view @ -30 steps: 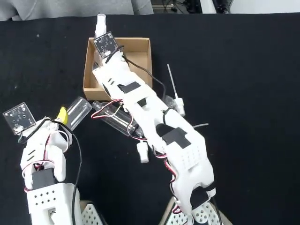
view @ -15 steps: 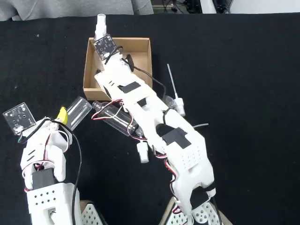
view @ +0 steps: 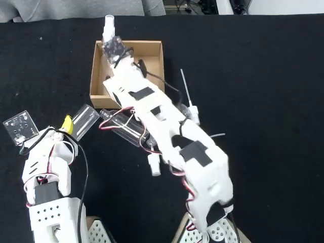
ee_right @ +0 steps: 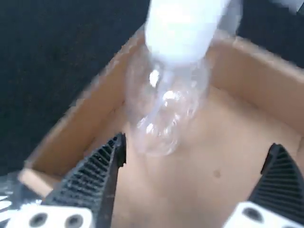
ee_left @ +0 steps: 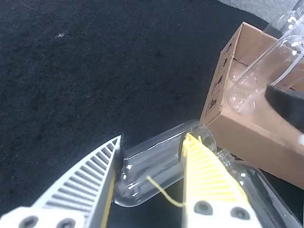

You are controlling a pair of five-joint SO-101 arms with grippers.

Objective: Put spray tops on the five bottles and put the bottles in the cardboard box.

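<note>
My left claw [ee_left: 152, 142] is pinching a bare bottle [ee_left: 156, 164] near the cardboard box [view: 147, 48], no top on it yet. My right claw [ee_right: 197, 145] hangs spread wide over the box, where two capped bottles lean in a corner, so I count two done. Another bare bottle [view: 121, 127] lies under my right arm with loose spray tops [view: 154, 165] nearby; I can't make out the rest.

Two capped bottles block the cardboard box's [ee_right: 247, 156] far corner.
</note>
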